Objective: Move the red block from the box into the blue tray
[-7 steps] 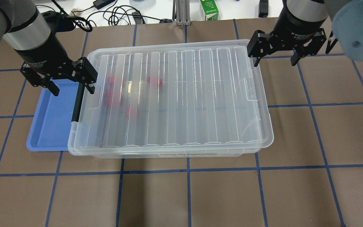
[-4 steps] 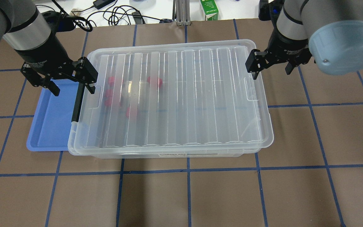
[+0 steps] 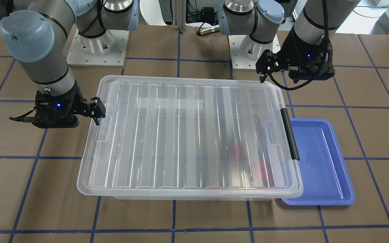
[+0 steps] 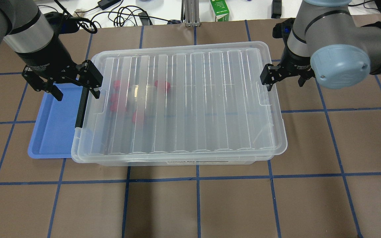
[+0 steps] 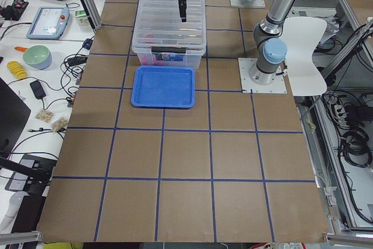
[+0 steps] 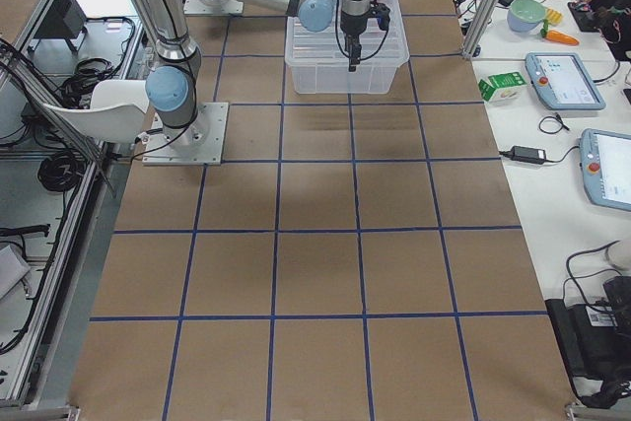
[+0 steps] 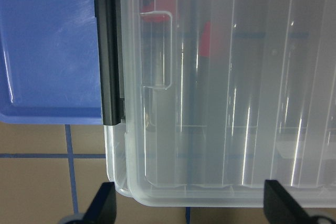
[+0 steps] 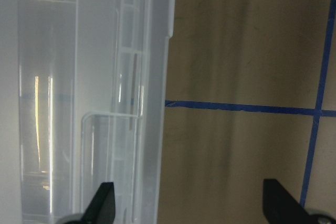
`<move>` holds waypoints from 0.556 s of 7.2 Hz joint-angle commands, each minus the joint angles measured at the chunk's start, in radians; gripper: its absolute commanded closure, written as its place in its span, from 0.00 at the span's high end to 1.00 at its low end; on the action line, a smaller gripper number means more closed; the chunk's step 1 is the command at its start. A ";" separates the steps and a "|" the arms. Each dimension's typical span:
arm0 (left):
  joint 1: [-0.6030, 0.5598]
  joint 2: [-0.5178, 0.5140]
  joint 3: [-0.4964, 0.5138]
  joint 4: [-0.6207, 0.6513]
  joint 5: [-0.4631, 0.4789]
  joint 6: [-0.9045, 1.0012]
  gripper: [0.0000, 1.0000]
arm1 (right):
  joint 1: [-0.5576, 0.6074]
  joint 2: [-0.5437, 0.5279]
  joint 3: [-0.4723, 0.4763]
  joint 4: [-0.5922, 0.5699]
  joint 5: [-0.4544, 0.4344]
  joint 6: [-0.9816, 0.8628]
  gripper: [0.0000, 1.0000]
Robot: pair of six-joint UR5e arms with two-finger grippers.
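At the middle of the desk: box [image 4: 278, 132] closed, task barely begun.
Inside, under the ribbed lid [image 4: 203, 99], toward the end nearer the desk's left edge: several red blocks, one red block [image 4: 162, 85] plainest, none lifted. Against that same end, partly tucked beneath the rim: blue tray [image 4: 50, 132], no block in it. Above the black latch bar [image 4: 80, 109]: left gripper [image 4: 77, 95], fingers spread, holding nothing. At the opposite end, one finger over the rim: right gripper [image 4: 285, 85], likewise spread and unloaded. Done, by appearance: approach only. Left to do: release latch, remove lid, pick one block, set it in tray.
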 commanded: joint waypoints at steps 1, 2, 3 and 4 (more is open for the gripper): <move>0.000 0.000 0.000 -0.001 0.004 0.000 1.00 | -0.001 0.002 0.042 -0.061 -0.002 -0.004 1.00; 0.000 0.001 0.000 -0.001 -0.003 0.002 1.00 | -0.001 0.002 0.045 -0.063 -0.002 -0.007 1.00; 0.000 0.002 0.005 0.001 0.000 0.002 1.00 | -0.003 0.004 0.042 -0.063 -0.003 -0.007 1.00; 0.000 0.002 0.002 0.000 -0.002 0.000 1.00 | -0.006 0.008 0.045 -0.063 -0.007 -0.007 1.00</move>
